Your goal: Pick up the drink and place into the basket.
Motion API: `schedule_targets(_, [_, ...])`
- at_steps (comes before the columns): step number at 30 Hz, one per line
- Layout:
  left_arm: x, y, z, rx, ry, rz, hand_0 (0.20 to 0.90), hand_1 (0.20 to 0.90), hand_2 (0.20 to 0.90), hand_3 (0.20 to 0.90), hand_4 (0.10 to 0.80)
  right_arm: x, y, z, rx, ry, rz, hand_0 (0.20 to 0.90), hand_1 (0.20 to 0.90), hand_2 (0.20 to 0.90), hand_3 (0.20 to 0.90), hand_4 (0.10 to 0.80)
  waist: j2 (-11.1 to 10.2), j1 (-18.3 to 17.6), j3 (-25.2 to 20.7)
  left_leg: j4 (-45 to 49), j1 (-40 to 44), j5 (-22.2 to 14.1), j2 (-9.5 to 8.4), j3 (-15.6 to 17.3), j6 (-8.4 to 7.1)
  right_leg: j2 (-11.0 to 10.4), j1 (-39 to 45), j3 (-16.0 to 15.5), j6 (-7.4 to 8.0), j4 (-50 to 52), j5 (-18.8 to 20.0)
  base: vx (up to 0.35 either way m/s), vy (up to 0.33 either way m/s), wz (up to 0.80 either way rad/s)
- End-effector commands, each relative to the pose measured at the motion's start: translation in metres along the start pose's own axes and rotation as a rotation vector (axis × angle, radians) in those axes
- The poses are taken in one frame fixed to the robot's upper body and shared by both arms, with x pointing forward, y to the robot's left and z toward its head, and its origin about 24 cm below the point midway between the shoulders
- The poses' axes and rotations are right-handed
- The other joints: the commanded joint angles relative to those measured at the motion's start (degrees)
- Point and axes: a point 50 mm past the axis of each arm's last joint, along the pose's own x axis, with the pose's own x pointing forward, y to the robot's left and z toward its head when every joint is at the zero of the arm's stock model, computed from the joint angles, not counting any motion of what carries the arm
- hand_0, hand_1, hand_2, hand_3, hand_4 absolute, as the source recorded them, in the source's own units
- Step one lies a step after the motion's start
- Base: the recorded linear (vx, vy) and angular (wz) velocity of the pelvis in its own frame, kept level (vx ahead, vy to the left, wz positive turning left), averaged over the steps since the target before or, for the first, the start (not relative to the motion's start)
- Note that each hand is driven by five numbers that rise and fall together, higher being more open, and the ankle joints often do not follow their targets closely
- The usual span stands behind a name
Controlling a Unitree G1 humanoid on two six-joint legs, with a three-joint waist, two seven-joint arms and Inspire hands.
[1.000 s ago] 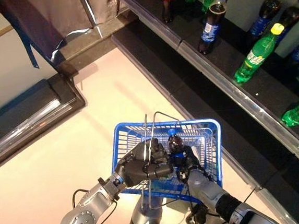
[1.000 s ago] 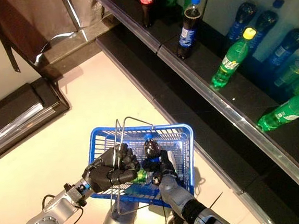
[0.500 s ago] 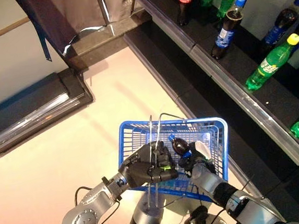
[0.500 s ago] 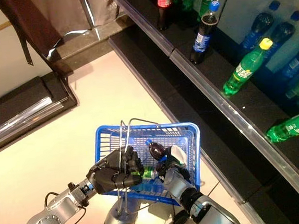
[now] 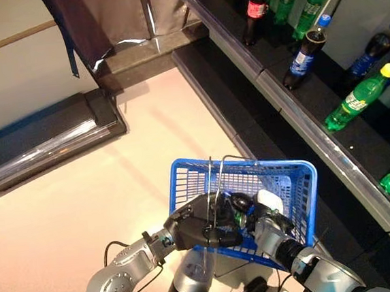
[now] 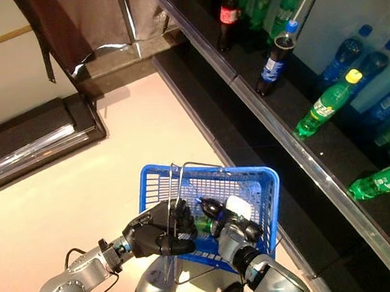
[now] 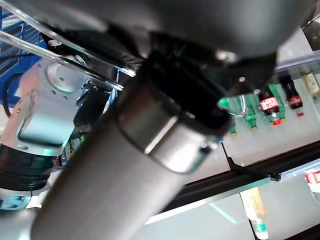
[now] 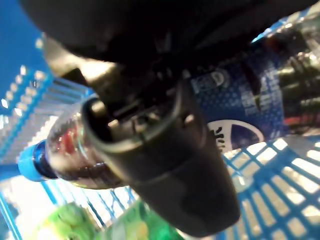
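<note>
My left hand point(image 5: 199, 227) is shut on the thin wire handles point(image 5: 219, 174) of the blue basket point(image 5: 306, 177) and holds it up in front of me. My right hand point(image 5: 271, 225) is down inside the basket, shut on a dark cola bottle point(image 5: 241, 201) with a blue cap and blue label. The bottle lies tilted low in the basket. In the right wrist view the thumb point(image 8: 165, 165) curls across the bottle point(image 8: 240, 95), and a green drink point(image 8: 75, 222) lies on the basket floor beneath it.
A long dark shelf point(image 5: 280, 104) runs along the right with drinks on it: a red-labelled cola point(image 5: 257, 7), a blue-labelled dark bottle point(image 5: 302, 58) and green bottles standing upright point(image 5: 355, 98). A low black platform point(image 5: 45, 149) lies at the left.
The camera has shifted. My right hand has sunk deeper into the basket with the cola bottle, which has tipped from near upright to lying low. The left hand still holds the handles.
</note>
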Motion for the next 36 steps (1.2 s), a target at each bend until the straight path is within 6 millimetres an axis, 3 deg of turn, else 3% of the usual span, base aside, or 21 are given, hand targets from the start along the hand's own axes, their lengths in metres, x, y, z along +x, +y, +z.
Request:
schedule_targets(1, [0.016,-0.09,0.061,0.165,-0.368,-0.56,0.3,0.3,0.3,0.2,0.1,0.009,-0.015,-0.018,-0.216,0.07,-0.093,0.3,0.3,0.3,0.2,0.1,-0.91,0.06,-9.65,4.45,-8.87,4.08,-2.08,1.5,2.51,3.84,6.11,-2.86,-1.58,-8.71,6.73,0.023,0.002,0.05])
schedule_targets(4, [0.017,-0.091,0.061,0.159,-0.363,-0.558,0.3,0.3,0.3,0.2,0.1,0.009,-0.013,-0.023,-0.197,0.097,-0.078,0.3,0.3,0.3,0.2,0.1,-0.97,0.26,-9.47,4.34,-8.84,4.16,-2.14,1.36,2.57,3.77,6.07,-3.15,-1.52,-8.61,6.81,0.0,0.0,0.0])
schedule_targets(5, [0.017,-0.091,0.061,0.158,-0.361,-0.558,0.3,0.3,0.3,0.2,0.1,0.009,-0.012,-0.025,-0.187,0.106,-0.074,0.392,0.392,0.392,0.307,0.207,-1.01,0.3,-9.39,4.29,-8.8,4.18,-2.14,1.36,2.61,3.74,6.03,-3.23,-1.45,-8.59,6.9,0.01,-0.006,0.06])
schedule_targets(6, [0.016,-0.092,0.061,0.158,-0.36,-0.559,0.3,0.3,0.3,0.2,0.1,0.009,-0.011,-0.026,-0.18,0.108,-0.073,0.524,0.524,0.524,0.461,0.361,-1.06,0.3,-9.33,4.18,-8.76,4.24,-2.13,1.35,2.64,3.71,5.99,-3.28,-1.39,-8.61,6.98,0.005,-0.008,0.14])
schedule_targets(7, [0.016,-0.092,0.061,0.161,-0.361,-0.561,0.3,0.3,0.3,0.2,0.1,0.009,-0.01,-0.028,-0.165,0.112,-0.072,0.796,0.796,0.796,0.779,0.679,-1.15,0.28,-9.22,3.97,-8.65,4.34,-2.05,1.35,2.65,3.71,5.92,-3.3,-1.32,-8.64,7.1,-0.002,-0.007,0.15])
schedule_targets(8, [0.016,-0.092,0.061,0.162,-0.362,-0.563,0.3,0.3,0.3,0.2,0.1,0.009,-0.009,-0.029,-0.153,0.114,-0.075,0.9,0.9,0.9,0.9,0.8,-1.18,0.26,-9.17,3.88,-8.64,4.37,-2.04,1.36,2.67,3.71,5.86,-3.3,-1.28,-8.71,7.16,-0.003,-0.005,0.13])
schedule_targets(17, [0.012,-0.091,0.071,0.184,-0.377,-0.54,0.3,0.3,0.3,0.2,0.1,0.011,-0.017,-0.024,0.036,0.11,-0.144,0.9,0.9,0.9,0.9,0.8,-1.98,-0.44,-7.73,3.62,-8.92,4.37,-1.51,1.71,2.72,3.87,4.96,-2.95,-1.0,-8.77,7.67,-0.019,-0.015,0.01])
schedule_targets(21, [0.009,-0.088,0.077,0.191,-0.39,-0.516,0.3,0.3,0.3,0.2,0.1,0.014,-0.038,-0.013,0.129,0.076,-0.219,0.9,0.9,0.9,0.9,0.8,-2.83,-0.96,-6.81,3.55,-9.01,4.27,-1.05,1.93,2.66,4.12,4.68,-2.62,-1.02,-8.87,7.79,-0.03,-0.028,-0.01])
schedule_targets(23, [0.006,-0.085,0.082,0.21,-0.4,-0.492,0.3,0.3,0.3,0.2,0.1,0.014,-0.06,0.0,0.189,0.018,-0.275,0.9,0.9,0.9,0.9,0.8,-3.54,-1.36,-5.84,3.67,-8.94,3.81,-0.61,2.29,2.71,4.31,4.34,-2.14,-1.04,-8.75,7.71,-0.067,-0.053,-0.03])
schedule_targets(25, [0.005,-0.084,0.083,0.215,-0.405,-0.482,0.3,0.3,0.3,0.2,0.1,0.012,-0.066,0.004,0.202,-0.004,-0.29,0.9,0.9,0.9,0.9,0.8,-3.89,-1.75,-5.75,3.38,-9.08,4.04,-0.54,2.28,2.7,4.38,4.13,-2.16,-1.04,-8.99,7.87,-0.065,-0.034,-0.04])
schedule_targets(28, [-0.004,-0.074,0.091,0.231,-0.438,-0.399,0.3,0.3,0.3,0.2,0.1,-0.002,-0.088,0.021,0.266,-0.152,-0.347,0.9,0.9,0.9,0.9,0.8,-5.04,-3.32,-4.91,3.01,-9.1,3.95,0.13,3.05,2.73,4.73,3.37,-1.17,-1.07,-9.13,7.84,-0.083,-0.025,-0.05])
schedule_targets(36, [-0.023,-0.061,0.093,0.238,-0.499,-0.282,0.3,0.3,0.3,0.2,0.1,-0.039,-0.124,0.016,0.31,-0.391,-0.374,0.9,0.9,0.9,0.9,0.8,-6.62,-6.28,-4.73,2.67,-8.88,3.49,1.16,4.94,2.9,5.68,2.37,1.52,-0.98,-9.6,7.42,-0.057,-0.001,-0.12])
